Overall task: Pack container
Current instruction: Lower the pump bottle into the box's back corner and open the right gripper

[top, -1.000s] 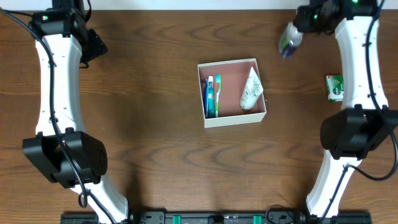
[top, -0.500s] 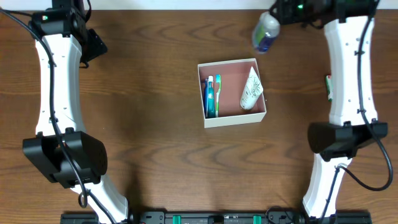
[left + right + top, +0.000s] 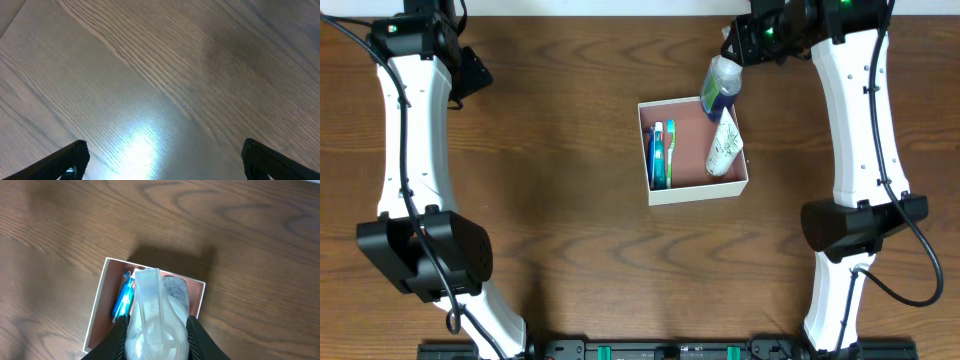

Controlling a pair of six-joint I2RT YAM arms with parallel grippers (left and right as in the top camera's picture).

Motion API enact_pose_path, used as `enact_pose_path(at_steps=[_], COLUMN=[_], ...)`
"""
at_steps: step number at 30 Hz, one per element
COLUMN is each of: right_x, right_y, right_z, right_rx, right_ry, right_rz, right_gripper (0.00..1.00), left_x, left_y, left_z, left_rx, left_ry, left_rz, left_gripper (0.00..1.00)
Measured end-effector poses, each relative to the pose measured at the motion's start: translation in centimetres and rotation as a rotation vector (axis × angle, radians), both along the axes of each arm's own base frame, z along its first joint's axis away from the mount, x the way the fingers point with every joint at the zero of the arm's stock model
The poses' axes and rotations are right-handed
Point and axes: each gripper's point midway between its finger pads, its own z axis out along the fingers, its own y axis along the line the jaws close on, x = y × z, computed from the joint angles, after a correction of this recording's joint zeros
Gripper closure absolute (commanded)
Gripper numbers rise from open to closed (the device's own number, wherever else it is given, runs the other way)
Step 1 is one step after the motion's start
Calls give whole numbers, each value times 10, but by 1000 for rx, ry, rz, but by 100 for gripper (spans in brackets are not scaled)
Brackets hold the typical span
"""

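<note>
At the middle of the wooden table (image 3: pixel 570 210) we see the container (image 3: pixel 698 190), a shallow square box with white outer walls and a dusty pink floor, standing open and slightly turned against the table's edges. Inside it, along the left wall, we find a blue toothpaste tube and a green toothbrush, lying side by side. A white tube (image 3: pixel 724 145) lies against the right wall, its broad end toward the near corner. Above the far right corner of the box we see the right gripper (image 3: pixel 156 339), its jaws closed most of the way on a clear plastic bottle (image 3: pixel 722 88) with blue and green at its lower end. In the wrist view the bottle fills the space between both fingers (image 3: pixel 119 339) and hangs over the pink floor, between the toothbrush and the white tube. From overhead its lower end overlaps the far wall of the container; we cannot tell whether it touches the box or hangs clear of it. At the far left of the table we see the left gripper (image 3: pixel 162 162) spread as wide as it goes, holding nothing, with only bare wood grain and a bright glare under its fingertips (image 3: pixel 70 159).
</note>
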Motion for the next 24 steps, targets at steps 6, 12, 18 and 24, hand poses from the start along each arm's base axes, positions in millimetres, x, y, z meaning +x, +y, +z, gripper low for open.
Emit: enact_pose_path(at_steps=[6,12,18,24], right_x=[0,-3,-2,0], right_y=[-1,-2,-5,-6], right_z=[-4,-29,-51,-74], right_rx=[-8,-26,-56,-75], right_ry=[10,81,122,155], right_rz=[-4,-3,-13,-17], right_gripper=[94,94,93,92], left_x=[0,0,0,0], left_y=[0,0,0,0], left_z=[0,0,0,0], left_rx=[0,0,0,0], left_ry=[0,0,0,0], left_rz=[0,0,0,0], left_gripper=[2,2,2,2])
